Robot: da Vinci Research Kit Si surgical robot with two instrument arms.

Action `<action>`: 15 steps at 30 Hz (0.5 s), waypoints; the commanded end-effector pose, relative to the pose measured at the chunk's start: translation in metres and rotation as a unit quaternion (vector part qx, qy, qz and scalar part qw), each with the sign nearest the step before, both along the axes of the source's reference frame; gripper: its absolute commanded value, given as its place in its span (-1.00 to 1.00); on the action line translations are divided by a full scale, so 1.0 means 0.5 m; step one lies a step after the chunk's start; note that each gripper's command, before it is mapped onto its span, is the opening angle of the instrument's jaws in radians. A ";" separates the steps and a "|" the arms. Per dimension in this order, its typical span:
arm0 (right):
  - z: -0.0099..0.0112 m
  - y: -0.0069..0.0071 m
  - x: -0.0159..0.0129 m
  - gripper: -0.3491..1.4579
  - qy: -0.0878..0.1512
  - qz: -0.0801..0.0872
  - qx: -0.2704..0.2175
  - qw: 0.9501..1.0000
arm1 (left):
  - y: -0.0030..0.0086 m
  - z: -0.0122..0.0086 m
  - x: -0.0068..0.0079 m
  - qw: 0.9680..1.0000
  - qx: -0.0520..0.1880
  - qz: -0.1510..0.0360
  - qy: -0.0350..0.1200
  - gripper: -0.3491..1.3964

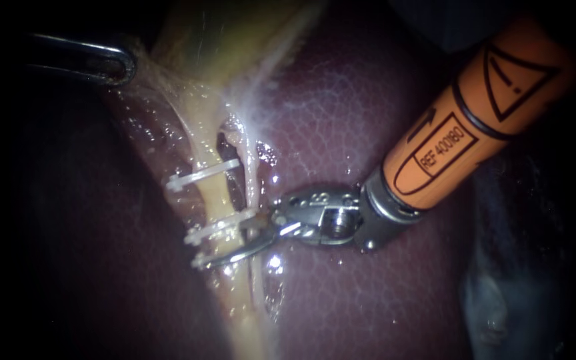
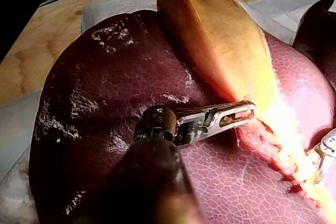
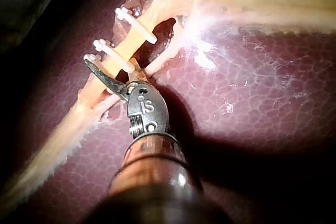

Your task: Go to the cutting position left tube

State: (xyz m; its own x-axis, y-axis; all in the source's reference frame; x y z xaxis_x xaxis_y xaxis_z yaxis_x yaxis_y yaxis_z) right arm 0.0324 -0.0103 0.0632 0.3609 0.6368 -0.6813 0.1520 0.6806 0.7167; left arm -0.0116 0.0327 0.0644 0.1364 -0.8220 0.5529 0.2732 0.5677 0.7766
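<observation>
The jaws of the right instrument (image 1: 228, 248) stand a little open with the left tube (image 1: 209, 200) between them, one blade lying against the lower clips (image 1: 216, 228). If they close here, I judge they may bite a clip and loosen it, or catch the thin right tube (image 1: 253, 175) just beside.

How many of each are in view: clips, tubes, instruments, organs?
Clips: 3 (upper clip, middle clip, lowest clip, partly hidden behind the right instrument)
Tubes: 2 (left tube, right tube)
Instruments: 2 (left instrument, right instrument)
Liver: 1
Gallbladder: 1
Total: 9
</observation>
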 end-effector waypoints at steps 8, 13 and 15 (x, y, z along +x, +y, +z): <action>-0.0007 0.0017 0.0019 0.94 -0.001 0.002 0.003 1.000 | 0.0000 0.0000 -0.0001 1.000 0.000 0.000 0.000 -1.00; -0.0016 0.0033 0.0025 0.94 -0.002 0.002 0.005 1.000 | 0.0000 0.0001 -0.0001 1.000 0.000 0.000 0.000 -1.00; -0.0019 0.0039 0.0025 0.94 -0.004 0.004 0.009 1.000 | 0.0000 0.0000 -0.0001 1.000 0.000 0.000 0.000 -1.00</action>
